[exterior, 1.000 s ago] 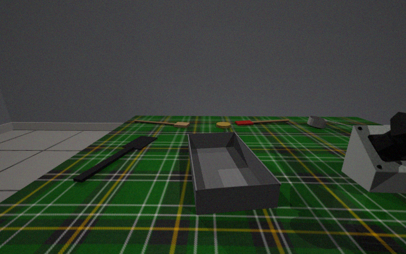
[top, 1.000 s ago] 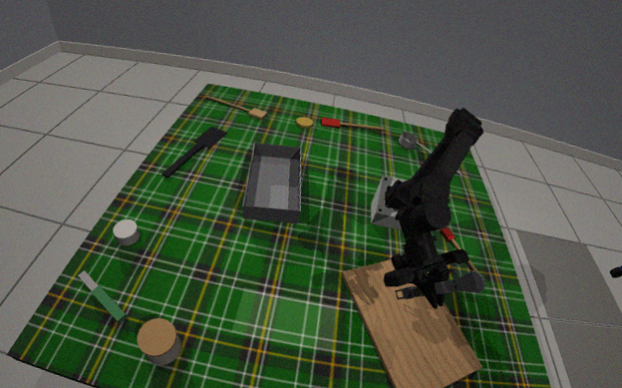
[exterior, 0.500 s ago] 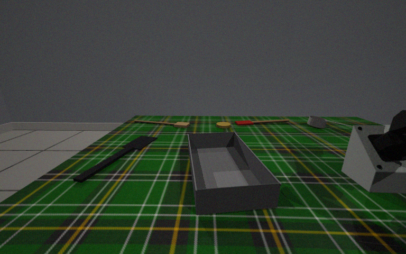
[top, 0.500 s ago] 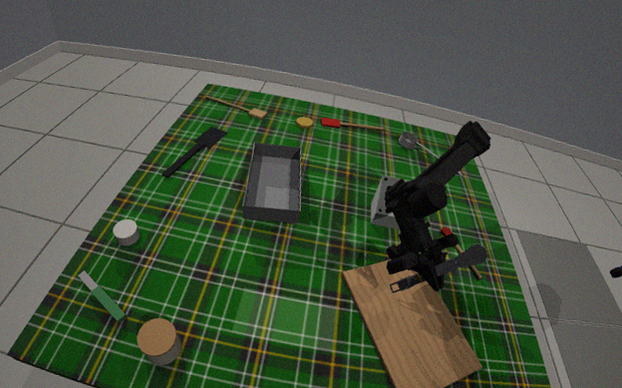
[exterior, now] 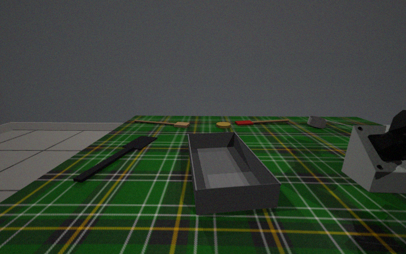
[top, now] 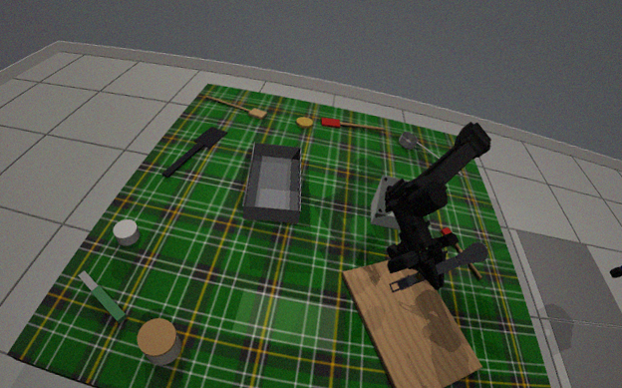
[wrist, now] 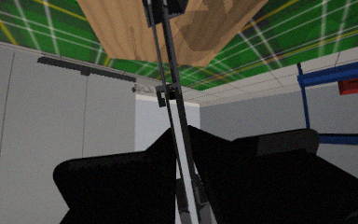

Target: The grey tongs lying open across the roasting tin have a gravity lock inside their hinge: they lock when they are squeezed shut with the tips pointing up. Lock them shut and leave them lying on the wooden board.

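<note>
My gripper [top: 423, 258] [wrist: 180, 131] is shut on the grey tongs [top: 469, 256] [wrist: 172, 61]. Their two arms lie close together with a narrow gap between them. The hinge end is low, above the back of the wooden board [top: 394, 335] [wrist: 117, 33]; the tip end is raised, tilted upward to the right in the top view. The black fingers hide part of the arms. I cannot tell whether the lock is engaged. The empty roasting tin [top: 271, 214] [exterior: 236, 197] stands left of the arm.
The pale arm base [top: 385, 218] [exterior: 359, 161] stands behind the board. A red-headed tool [top: 446, 230] lies right of the arm. A black spatula [top: 211, 137] [exterior: 140, 142] lies left of the tin. A white jar [top: 126, 231], green-handled tool [top: 107, 303] and wooden-lidded jar [top: 157, 336] are front left.
</note>
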Motion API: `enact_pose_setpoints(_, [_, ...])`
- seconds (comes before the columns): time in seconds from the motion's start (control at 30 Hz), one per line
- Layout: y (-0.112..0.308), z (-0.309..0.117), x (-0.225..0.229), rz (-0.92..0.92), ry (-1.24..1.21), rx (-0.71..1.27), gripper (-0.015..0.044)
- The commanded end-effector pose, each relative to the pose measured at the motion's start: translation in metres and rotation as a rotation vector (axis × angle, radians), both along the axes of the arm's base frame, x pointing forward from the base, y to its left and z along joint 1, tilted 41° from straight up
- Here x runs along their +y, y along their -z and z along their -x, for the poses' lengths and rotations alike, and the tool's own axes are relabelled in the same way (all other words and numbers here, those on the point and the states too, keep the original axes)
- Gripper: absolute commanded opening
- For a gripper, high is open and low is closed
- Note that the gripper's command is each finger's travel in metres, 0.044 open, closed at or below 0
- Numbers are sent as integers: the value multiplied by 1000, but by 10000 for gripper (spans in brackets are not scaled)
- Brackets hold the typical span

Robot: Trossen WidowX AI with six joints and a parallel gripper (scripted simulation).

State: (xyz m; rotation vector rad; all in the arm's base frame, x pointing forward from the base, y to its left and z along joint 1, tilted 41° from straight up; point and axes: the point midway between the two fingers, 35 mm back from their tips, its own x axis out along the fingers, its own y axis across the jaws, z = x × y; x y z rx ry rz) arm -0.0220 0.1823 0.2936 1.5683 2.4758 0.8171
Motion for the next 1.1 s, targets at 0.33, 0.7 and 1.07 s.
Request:
enact_pose_setpoints(0.33, [0, 1, -1, 0, -4, 0, -150])
enact_pose_setpoints(0.7, [-4, 0, 1, 5, -1, 19, -150])
enact_pose_setpoints(1.07, [-32, -6, 24, 102, 46, 179, -150])
